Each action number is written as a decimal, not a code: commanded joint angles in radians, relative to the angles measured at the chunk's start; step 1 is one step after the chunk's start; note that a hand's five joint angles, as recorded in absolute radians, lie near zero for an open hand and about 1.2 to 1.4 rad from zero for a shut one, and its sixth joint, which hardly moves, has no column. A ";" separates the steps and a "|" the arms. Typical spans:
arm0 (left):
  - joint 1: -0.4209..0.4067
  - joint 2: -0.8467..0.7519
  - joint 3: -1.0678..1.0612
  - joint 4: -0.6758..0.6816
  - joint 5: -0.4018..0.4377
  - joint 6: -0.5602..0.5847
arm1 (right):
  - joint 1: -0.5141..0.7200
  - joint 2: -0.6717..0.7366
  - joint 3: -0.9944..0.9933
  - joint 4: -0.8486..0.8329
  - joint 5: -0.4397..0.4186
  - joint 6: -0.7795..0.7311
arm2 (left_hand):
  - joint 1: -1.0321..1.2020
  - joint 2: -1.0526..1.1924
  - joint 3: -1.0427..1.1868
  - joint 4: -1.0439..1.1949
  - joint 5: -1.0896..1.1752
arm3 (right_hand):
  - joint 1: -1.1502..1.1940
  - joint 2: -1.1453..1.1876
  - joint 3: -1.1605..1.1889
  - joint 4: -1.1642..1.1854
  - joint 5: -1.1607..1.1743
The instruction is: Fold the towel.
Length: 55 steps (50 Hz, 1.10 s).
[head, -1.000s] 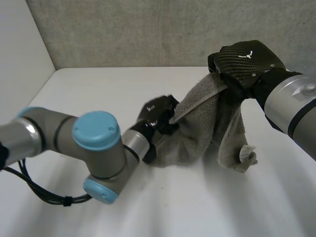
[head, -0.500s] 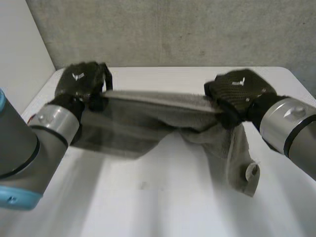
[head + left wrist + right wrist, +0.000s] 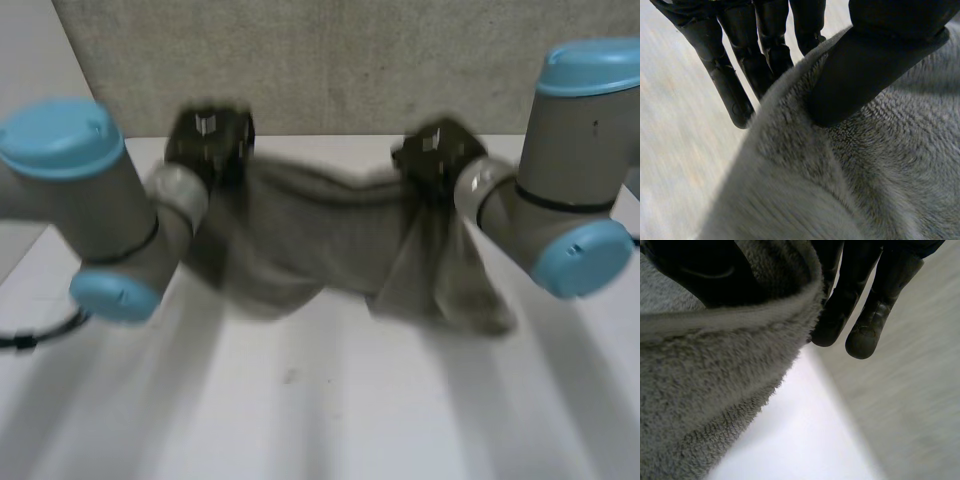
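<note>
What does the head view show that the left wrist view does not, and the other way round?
Head view: the left arm and right arm, with the left hand and right hand apart, each holding the upper edge of the towel, which hangs spread between them over the table. Left wrist view: the grip up close, with the thumb pressing the towel's edge against the fingers. Both: the left hand on the towel.
</note>
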 commanded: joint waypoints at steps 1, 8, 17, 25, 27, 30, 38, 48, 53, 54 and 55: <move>-0.014 0.046 0.199 0.251 -0.143 -0.053 | -0.008 -0.069 0.028 -0.629 -0.014 0.012 | 0.190 0.178 0.179 0.177 0.187 | 0.052 0.067 0.059 0.055 0.067; -0.008 0.141 0.063 0.277 -0.191 -0.048 | -0.046 -0.123 0.149 -0.557 -0.148 0.013 | 0.190 0.178 0.179 0.177 0.187 | 0.052 0.067 0.059 0.055 0.067; 0.007 0.228 -0.340 0.279 -0.095 -0.046 | -0.075 -0.077 0.215 -0.118 -0.342 -0.001 | 0.190 0.178 0.179 0.177 0.187 | 0.052 0.067 0.059 0.055 0.067; 0.012 0.219 -0.543 0.284 -0.076 -0.043 | -0.083 0.034 0.258 0.049 -0.327 -0.109 | 0.190 0.178 0.179 0.177 0.187 | 0.029 0.045 0.037 0.032 0.045; 0.010 0.216 -0.563 0.284 -0.076 -0.043 | -0.086 0.057 0.279 0.046 -0.299 -0.120 | 0.190 0.178 0.179 0.177 0.187 | -0.443 -0.428 -0.436 -0.441 -0.428; 0.012 0.212 -0.588 0.284 -0.076 -0.042 | -0.086 0.061 0.289 0.045 -0.278 -0.109 | 0.190 0.178 0.179 0.177 0.187 | -0.704 -0.689 -0.697 -0.702 -0.689; 0.013 0.212 -0.597 0.279 -0.076 -0.042 | -0.092 0.032 0.344 -0.014 -0.204 0.122 | 0.190 0.178 0.179 0.177 0.187 | -1.001 -0.985 -0.994 -0.998 -0.986; 0.047 0.235 -0.597 0.271 -0.076 -0.043 | -0.169 -0.119 0.560 -0.133 -0.198 0.459 | 0.190 0.178 0.179 0.177 0.187 | -1.170 -1.154 -1.162 -1.167 -1.155; 0.061 0.258 -0.596 0.271 -0.076 -0.043 | -0.207 -0.161 0.676 -0.200 -0.196 0.527 | 0.190 0.178 0.179 0.177 0.187 | -1.170 -1.154 -1.162 -1.167 -1.155; 0.061 0.258 -0.596 0.271 -0.076 -0.043 | -0.207 -0.161 0.677 -0.201 -0.196 0.527 | 0.190 0.178 0.179 0.177 0.187 | -1.170 -1.154 -1.162 -1.167 -1.155; 0.062 0.264 -0.597 0.271 -0.076 -0.045 | -0.213 -0.167 0.710 -0.230 -0.196 0.538 | 0.190 0.178 0.179 0.177 0.187 | -1.170 -1.154 -1.162 -1.167 -1.155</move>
